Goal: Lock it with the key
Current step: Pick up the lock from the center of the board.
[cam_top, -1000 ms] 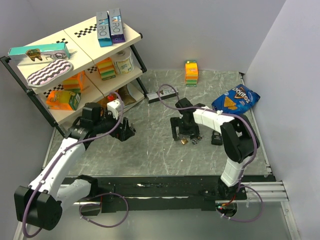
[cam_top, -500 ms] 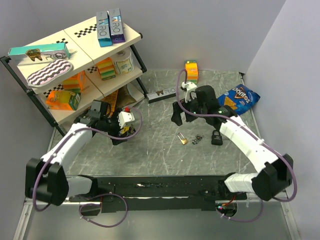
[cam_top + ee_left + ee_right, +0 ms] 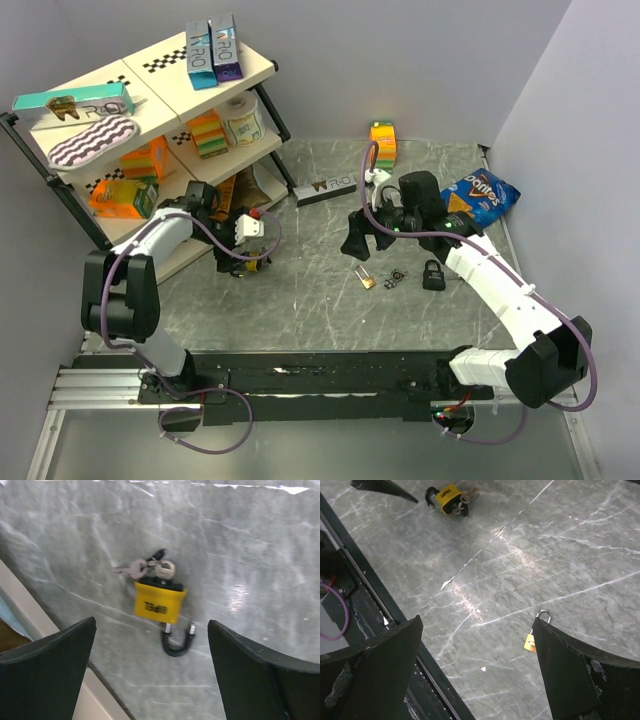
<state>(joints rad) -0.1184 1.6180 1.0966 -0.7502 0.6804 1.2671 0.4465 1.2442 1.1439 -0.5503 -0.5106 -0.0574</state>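
**Left gripper** (image 3: pixel 151 626): I read both fingers (image 3: pixel 50 670) spread to full width, with nothing gripped. In my left wrist view the lock (image 3: pixel 159 605) lies flat on the table (image 3: pixel 260 555) between the two fingers, and neither touches it. Its yellow body carries dark lettering. The dark shackle (image 3: pixel 175 642) has one leg free of the body. A few silvery keys (image 3: pixel 135 569) sit at the opposite end of the body.

**Right gripper** (image 3: pixel 477 622): I read this one fully parted too, empty, and held over bare table. In my right wrist view a small brass padlock (image 3: pixel 530 641) with a bright shackle lies just beside the finger at the right of that view. The lock appears far off at the top edge.

**Overhead view:** the left gripper is over the lock, near the shelf unit (image 3: pixel 150 110). The key (image 3: pixel 392 277) is at the lock itself, at the end opposite the shackle. A small dark bunch lies between the small brass padlock and a black padlock (image 3: pixel 433 275), near the right gripper.
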